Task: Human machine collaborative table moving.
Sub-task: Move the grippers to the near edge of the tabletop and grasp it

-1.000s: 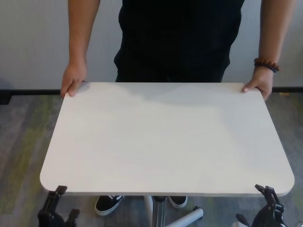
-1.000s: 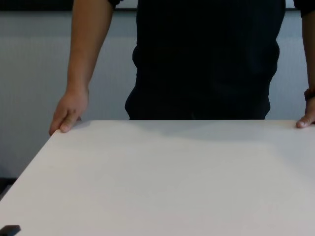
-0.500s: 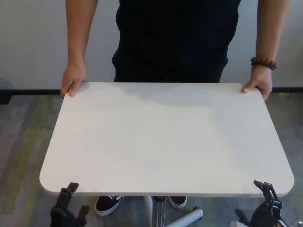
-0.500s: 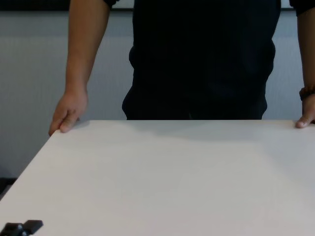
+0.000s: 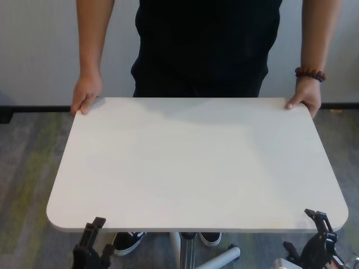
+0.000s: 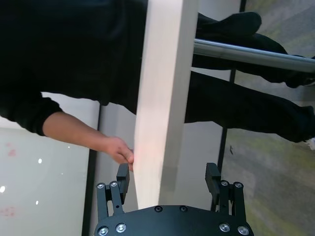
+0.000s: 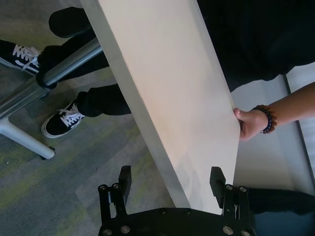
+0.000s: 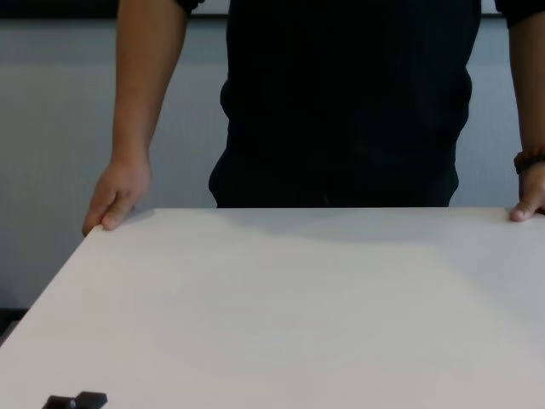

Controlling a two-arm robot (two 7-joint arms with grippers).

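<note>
We are the machine, and the table [image 5: 196, 162] is right in front of us, with its near long edge close to our body. Its long side runs from our left to our right. The human [image 5: 207, 45] stands at the far side and holds the two far corners, one hand [image 5: 86, 92] on our left and the hand with the bead bracelet [image 5: 310, 73] on our right.

Our left gripper [image 6: 167, 179] sits at the near edge, not far from the near left corner. Its jaws are wide apart, and the thin edge of the white top goes in between them, one jaw above and one below. They do not squeeze yet.

Our right gripper [image 7: 170, 184] does the same near the near right corner. Its jaws are released too, with the edge between them.

So both sides look about as near as each other. We think the next move is to clench both jaws on the edge, so we can carry together.

Under the top we see the metal pole leg [image 7: 54, 66], a white foot of the base [image 5: 221, 259] and the human's black shoes [image 5: 128, 242]. Nothing blocks our jaws.
</note>
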